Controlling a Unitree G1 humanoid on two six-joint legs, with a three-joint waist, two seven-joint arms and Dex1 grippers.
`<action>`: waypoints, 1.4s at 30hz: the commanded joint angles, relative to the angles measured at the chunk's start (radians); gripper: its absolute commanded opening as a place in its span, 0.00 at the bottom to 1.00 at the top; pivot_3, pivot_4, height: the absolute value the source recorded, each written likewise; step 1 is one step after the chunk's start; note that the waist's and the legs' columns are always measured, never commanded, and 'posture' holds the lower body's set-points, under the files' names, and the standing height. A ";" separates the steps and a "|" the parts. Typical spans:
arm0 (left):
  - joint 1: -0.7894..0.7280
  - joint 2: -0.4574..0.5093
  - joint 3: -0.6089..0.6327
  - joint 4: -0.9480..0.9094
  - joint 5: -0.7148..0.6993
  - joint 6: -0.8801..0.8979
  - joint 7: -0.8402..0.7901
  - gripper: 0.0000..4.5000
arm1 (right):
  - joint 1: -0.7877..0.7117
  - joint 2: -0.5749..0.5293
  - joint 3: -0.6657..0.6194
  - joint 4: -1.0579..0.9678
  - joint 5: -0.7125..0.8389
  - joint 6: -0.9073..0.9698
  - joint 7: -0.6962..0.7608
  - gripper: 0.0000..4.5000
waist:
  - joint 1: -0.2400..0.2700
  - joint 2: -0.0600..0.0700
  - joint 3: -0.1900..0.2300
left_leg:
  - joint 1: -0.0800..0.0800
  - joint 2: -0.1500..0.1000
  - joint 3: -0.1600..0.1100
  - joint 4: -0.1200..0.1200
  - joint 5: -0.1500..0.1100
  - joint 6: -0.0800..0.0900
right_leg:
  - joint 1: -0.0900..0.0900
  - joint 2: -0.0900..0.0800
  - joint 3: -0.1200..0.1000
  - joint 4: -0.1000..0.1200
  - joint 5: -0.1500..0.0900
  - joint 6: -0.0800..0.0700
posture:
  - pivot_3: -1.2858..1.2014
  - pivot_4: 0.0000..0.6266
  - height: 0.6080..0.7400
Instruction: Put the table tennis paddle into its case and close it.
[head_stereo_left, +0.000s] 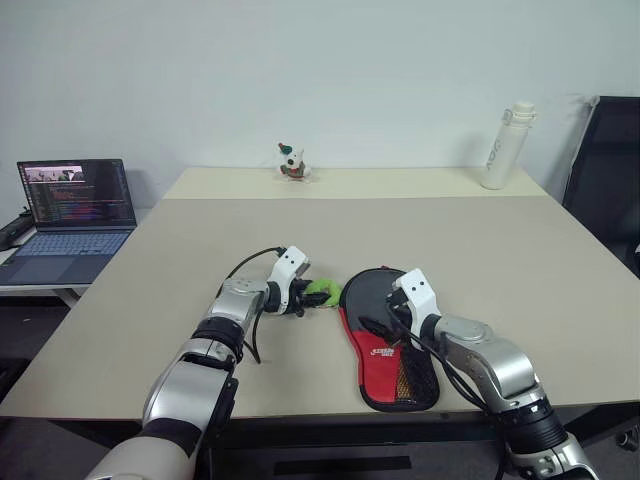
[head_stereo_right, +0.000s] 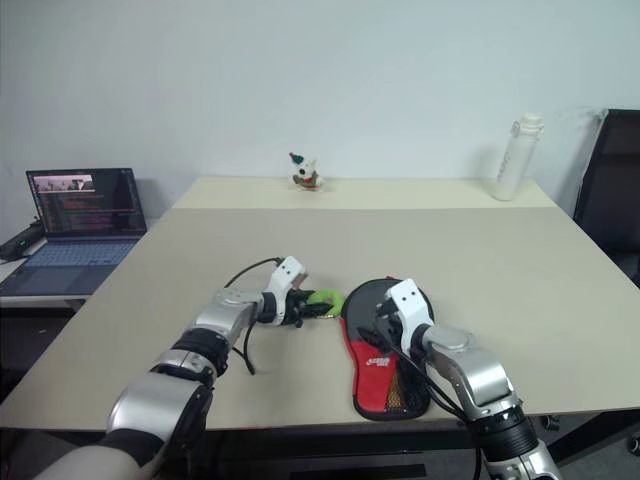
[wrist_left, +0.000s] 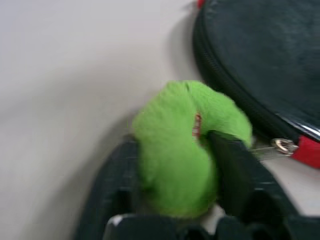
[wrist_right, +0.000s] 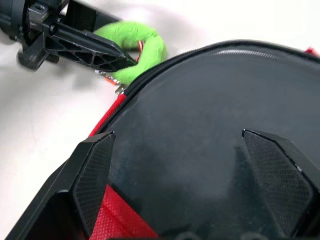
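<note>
The case lies flat near the table's front edge, black round end away from me, red lettered panel and mesh nearer. A small green ring hangs from its zip pull at the round end's left rim. My left gripper is closing on this green ring, one finger on each side. My right gripper stands open just above the case's black round part, its fingers spread wide with nothing between them. The table tennis paddle is hidden.
The beige table stretches far behind the case. A white bottle stands at the back right and a small toy figure at the back middle. An open laptop sits on a side desk left; a black chair is right.
</note>
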 joint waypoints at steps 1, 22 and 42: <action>0.040 0.004 -0.007 -0.005 0.026 0.027 0.003 0.12 | -0.033 0.011 0.000 0.005 -0.019 -0.055 0.004 1.00 | -0.001 0.000 0.000 | 0.001 0.000 0.000 0.000 0.000 0.000 | 0.000 0.000 0.000 0.000 0.000 0.000 | 0.52 0.24 1.00; -0.097 -0.044 0.115 -0.043 -0.028 0.091 0.220 0.01 | 0.004 0.045 0.092 0.207 -0.153 -0.085 0.006 1.00 | -0.001 -0.001 -0.001 | 0.001 0.000 -0.001 0.001 0.000 0.000 | 0.001 0.000 -0.001 0.001 0.000 0.000 | 0.52 0.24 1.00; -0.330 -0.203 0.062 0.265 0.202 -0.124 0.613 0.01 | 0.121 -0.053 0.127 0.031 -0.153 0.064 0.071 1.00 | 0.000 -0.003 -0.002 | 0.000 -0.001 -0.001 0.001 0.000 -0.001 | 0.001 0.000 -0.001 -0.001 0.001 0.001 | 0.52 0.24 1.00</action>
